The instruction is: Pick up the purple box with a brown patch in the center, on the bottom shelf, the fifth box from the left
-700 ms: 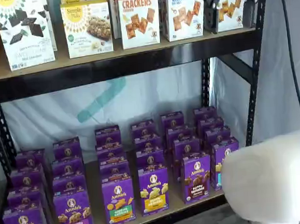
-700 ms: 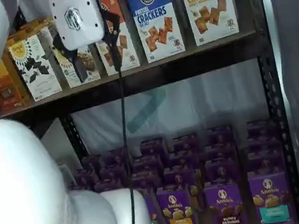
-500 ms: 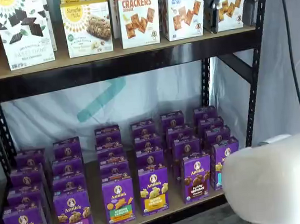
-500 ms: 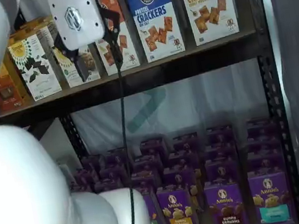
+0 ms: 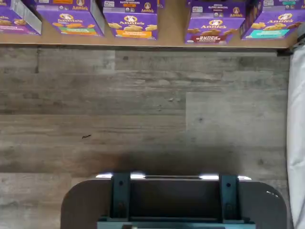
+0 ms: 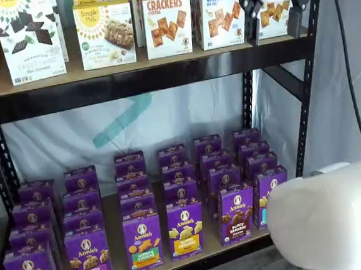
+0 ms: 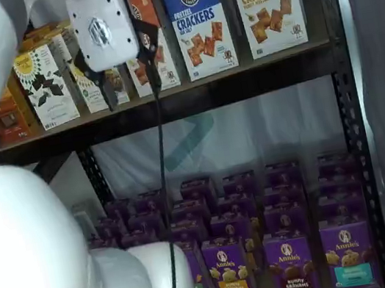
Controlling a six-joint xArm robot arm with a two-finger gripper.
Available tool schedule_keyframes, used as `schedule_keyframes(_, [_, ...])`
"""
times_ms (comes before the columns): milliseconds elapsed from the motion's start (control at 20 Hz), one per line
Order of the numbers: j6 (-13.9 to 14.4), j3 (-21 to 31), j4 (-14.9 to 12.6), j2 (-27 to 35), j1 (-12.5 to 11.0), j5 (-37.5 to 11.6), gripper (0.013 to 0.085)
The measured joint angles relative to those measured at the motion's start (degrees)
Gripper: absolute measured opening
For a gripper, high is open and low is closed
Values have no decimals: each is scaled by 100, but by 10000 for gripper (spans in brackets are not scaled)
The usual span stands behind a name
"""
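the purple box [image 6: 235, 213] on the bottom shelf [image 6: 205, 249]: white rabbit logo, dark brown crackers, brown band; end effector [image 6: 273, 22] fingers spread, empty.

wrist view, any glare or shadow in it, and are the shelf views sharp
Wrist view: bright glints along the dark mount, a soft shadow on the floor just ahead of it. Both shelf views: the near white arm looks blurred, distant box print soft.

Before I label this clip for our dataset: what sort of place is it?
Probably a mock shop aisle in a lab, not a real store. A black metal rack holds rows of purple Annie's cartons below and cracker boxes above, a plain sheet hangs behind, and a robot's hand hangs in front.
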Motion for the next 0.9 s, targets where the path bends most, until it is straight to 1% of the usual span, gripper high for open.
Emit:
schedule_keyframes(150, [67, 359, -118, -110, 104, -286, 850])
schedule_keyframes(200, [80, 493, -118, -137, 114, -372, 850])
schedule_keyframes(450, [104, 1091, -14, -264, 110, -768, 850])
schedule_keyframes(600, [98, 1544, 66, -391, 92, -1176, 850])
schedule_keyframes(900, [80, 2249, 53, -472, 89, -1806, 850])
